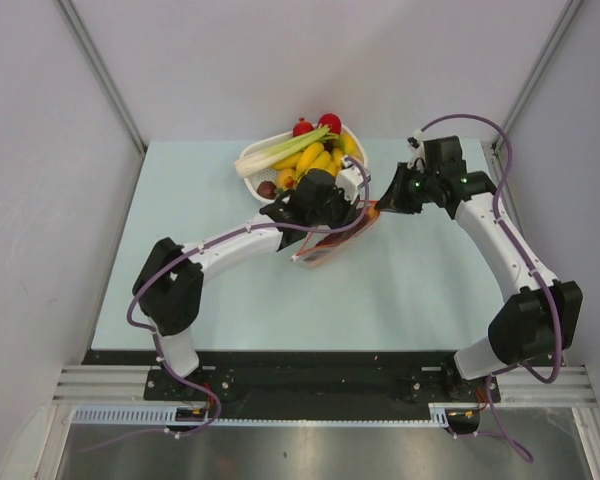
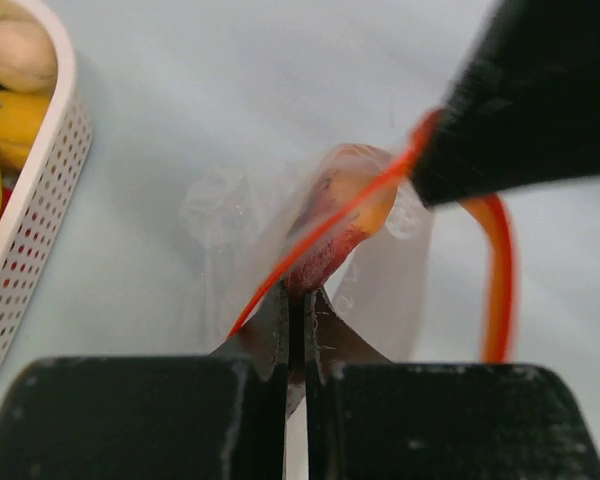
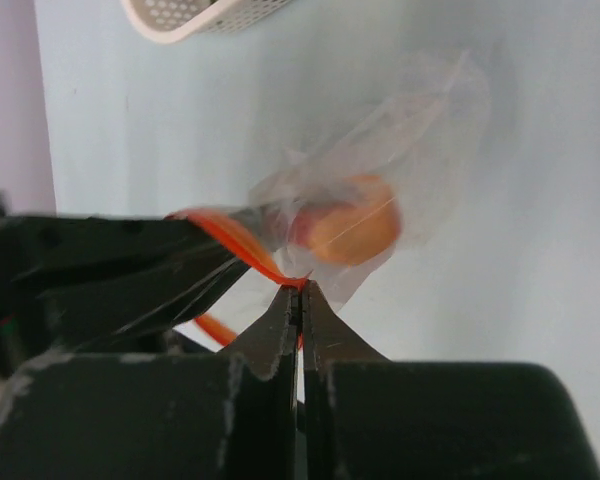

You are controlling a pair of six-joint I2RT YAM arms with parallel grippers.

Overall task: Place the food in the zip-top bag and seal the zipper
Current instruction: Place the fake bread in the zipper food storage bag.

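The clear zip-top bag (image 1: 328,243) hangs between both grippers over the table, with an orange and red food piece (image 2: 348,215) inside it, also seen in the right wrist view (image 3: 348,218). The orange-red zipper (image 2: 496,270) runs along its mouth and shows in the right wrist view (image 3: 232,238) too. My left gripper (image 2: 302,296) is shut on one part of the zipper edge. My right gripper (image 3: 300,292) is shut on another part of the zipper edge. The yellow banana bunch (image 1: 318,158) and other food lie in the white basket (image 1: 254,160).
The white slatted basket also holds a green-white leek (image 1: 285,150) and red pieces (image 1: 330,122), just behind the bag. Its rim shows at the left wrist view's left edge (image 2: 50,150) and the right wrist view's top (image 3: 195,18). Grey walls enclose the table.
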